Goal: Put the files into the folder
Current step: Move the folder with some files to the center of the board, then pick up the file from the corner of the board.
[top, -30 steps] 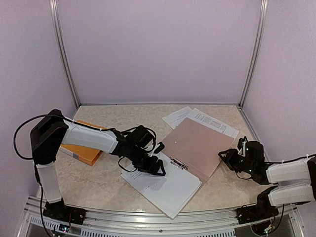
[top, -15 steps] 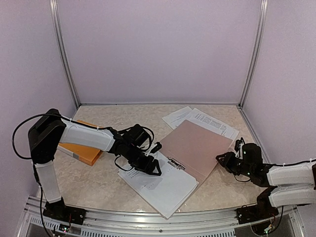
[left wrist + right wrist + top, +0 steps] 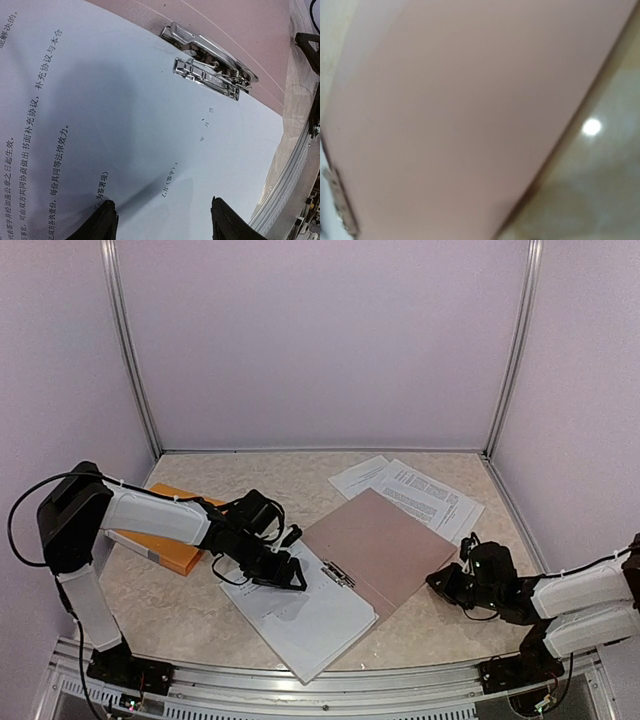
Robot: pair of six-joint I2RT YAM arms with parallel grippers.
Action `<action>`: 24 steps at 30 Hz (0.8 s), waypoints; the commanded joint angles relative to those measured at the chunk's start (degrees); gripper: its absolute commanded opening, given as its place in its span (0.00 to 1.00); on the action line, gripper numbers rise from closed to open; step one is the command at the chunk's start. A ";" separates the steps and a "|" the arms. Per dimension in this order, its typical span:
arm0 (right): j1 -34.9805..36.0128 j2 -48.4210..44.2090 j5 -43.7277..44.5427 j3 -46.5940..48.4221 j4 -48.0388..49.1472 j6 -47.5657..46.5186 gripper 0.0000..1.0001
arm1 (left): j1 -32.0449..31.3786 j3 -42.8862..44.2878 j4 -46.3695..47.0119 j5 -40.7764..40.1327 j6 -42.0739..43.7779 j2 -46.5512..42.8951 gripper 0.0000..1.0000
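Files [image 3: 305, 620] lay beside the folder [image 3: 385, 540]'s pink flap, under my left hand [image 3: 283, 573], fingers spread wide | right hand [image 3: 452, 580] at folder's edge, couldn't tell its grip | beige marbled worktop [image 3: 190, 610], lilac walls [image 3: 320, 340]

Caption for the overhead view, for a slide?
Robot filing: open pink folder with printed sheets lying beside its metal clip.

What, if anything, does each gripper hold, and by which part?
Left gripper: nothing held; open over the printed sheet. Right gripper: beside an edge of the folder; whether it grips cannot be told.
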 commanded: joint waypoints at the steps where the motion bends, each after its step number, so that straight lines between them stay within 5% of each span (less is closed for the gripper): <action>1: 4.47 3.54 3.70 2.21 0.86 1.87 0.12 | 1.23 -5.81 -12.47 -8.89 -2.61 2.49 0.62; 8: 9.98 6.76 7.30 9.42 -4.36 -1.40 0.13 | 2.44 -7.52 -14.43 -12.27 -6.14 -0.86 0.62; 14: 9.67 4.00 17.45 21.53 -23.05 -11.75 0.33 | 3.56 -8.66 -17.52 -15.27 -9.23 -5.63 0.62; 24: -5.92 15.07 13.93 38.01 -31.54 -28.14 0.65 | 2.28 -6.12 -16.51 -14.00 -7.77 -14.96 0.72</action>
